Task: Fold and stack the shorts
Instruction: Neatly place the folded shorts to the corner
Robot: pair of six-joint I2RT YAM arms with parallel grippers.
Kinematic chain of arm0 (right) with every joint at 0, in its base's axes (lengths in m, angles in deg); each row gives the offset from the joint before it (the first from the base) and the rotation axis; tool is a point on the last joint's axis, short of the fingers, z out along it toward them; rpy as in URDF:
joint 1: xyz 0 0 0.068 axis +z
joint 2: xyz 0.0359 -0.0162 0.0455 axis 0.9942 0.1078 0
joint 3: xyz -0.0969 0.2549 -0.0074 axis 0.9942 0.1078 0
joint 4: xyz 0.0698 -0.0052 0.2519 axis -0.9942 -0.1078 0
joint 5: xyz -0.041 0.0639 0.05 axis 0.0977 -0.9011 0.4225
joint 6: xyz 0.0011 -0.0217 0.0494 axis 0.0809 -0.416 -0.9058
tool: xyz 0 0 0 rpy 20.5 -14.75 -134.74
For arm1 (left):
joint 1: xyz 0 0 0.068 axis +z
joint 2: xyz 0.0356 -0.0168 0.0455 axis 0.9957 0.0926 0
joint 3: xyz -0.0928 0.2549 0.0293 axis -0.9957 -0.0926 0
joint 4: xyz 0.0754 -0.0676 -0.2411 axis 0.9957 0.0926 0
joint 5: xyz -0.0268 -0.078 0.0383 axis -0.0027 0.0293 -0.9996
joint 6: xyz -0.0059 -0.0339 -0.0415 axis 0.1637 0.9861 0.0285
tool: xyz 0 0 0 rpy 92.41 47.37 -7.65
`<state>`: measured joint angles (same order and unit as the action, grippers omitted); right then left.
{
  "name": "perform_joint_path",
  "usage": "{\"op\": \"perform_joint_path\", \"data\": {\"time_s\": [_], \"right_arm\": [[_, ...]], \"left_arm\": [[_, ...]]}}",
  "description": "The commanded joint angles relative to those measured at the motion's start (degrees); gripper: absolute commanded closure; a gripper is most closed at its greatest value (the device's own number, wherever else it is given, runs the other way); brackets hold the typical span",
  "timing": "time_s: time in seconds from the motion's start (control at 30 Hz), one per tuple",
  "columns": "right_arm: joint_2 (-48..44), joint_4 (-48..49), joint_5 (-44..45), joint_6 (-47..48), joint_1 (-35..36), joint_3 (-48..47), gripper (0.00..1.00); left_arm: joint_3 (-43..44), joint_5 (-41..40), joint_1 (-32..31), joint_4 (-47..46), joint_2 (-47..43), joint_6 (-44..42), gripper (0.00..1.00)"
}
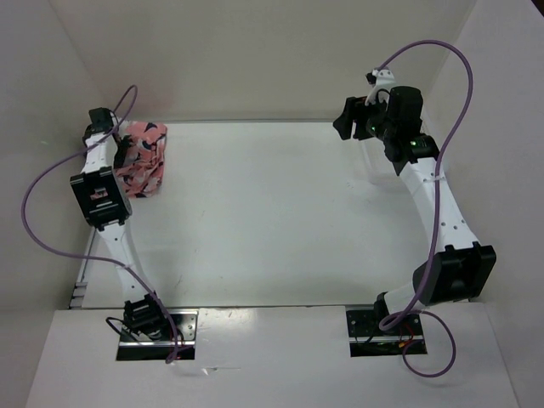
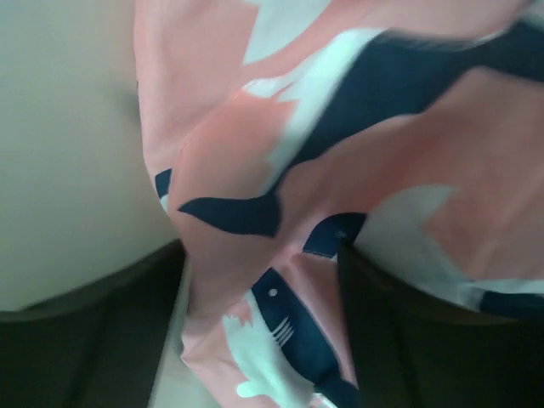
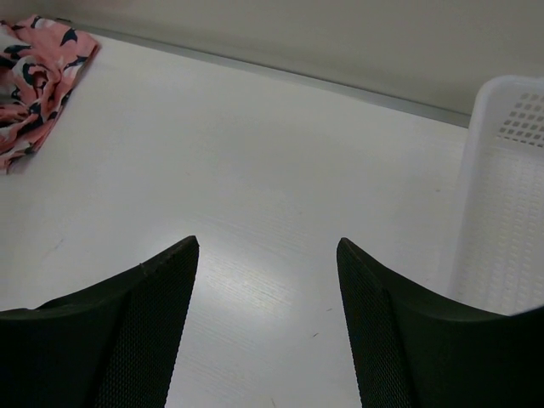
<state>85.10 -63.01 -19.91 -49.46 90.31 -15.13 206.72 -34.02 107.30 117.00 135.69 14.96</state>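
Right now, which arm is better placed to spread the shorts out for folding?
Left. The left gripper straddles the shorts; the right gripper hangs open near the basket, far across the table.

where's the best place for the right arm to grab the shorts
The right-hand edge of the shorts, coming in from the right across the table. They lie bunched in the far left corner with the wall behind, and the left gripper covers their left side.
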Motion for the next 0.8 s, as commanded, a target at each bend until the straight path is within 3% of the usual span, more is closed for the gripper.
{"op": "perform_joint_path", "data": {"time_s": [0.0,0.07,0.2,0.43,0.53,0.57,0.7,0.73,0.77], "right_arm": [[-2.5,0.0,-2.3,0.3,0.4,-2.2,0.28],[-3.2,0.0,-2.3,0.3,0.4,-2.2,0.28],[-4.4,-0.5,-2.8,0.3,0.4,-0.6,0.28],[-6.1,-0.5,-5.5,0.3,0.4,-0.1,0.27],[-7.5,-0.5,-4.4,0.9,0.4,0.6,0.24],[-8.7,-1.3,-2.9,2.4,0.4,2.5,0.24],[-12.0,-7.6,2.1,7.8,0.4,7.7,0.19],[-12.8,-11.6,2.7,8.7,0.4,8.7,0.17],[-14.7,-13.6,3.8,9.7,0.4,10.7,0.12]], "left_arm": [[2.5,-0.4,-1.8,-3.1,-1.8,0.1,0.19],[1.9,-1.7,-1.8,-4.2,-3.4,0.9,0.05],[3.4,-3.1,-4.0,-4.2,-8.0,4.0,0.01],[8.2,-9.3,-13.4,-2.5,-19.2,4.6,0.0],[14.6,-3.2,-18.4,6.8,-23.0,7.4,0.0],[15.4,4.0,-20.0,9.8,-24.2,7.9,0.0],[-0.8,13.8,-31.7,14.4,-34.6,7.3,0.0],[-13.7,13.8,-34.8,13.0,-40.1,6.5,0.0],[-20.4,13.8,-41.7,11.6,-42.8,5.8,0.0]]}}
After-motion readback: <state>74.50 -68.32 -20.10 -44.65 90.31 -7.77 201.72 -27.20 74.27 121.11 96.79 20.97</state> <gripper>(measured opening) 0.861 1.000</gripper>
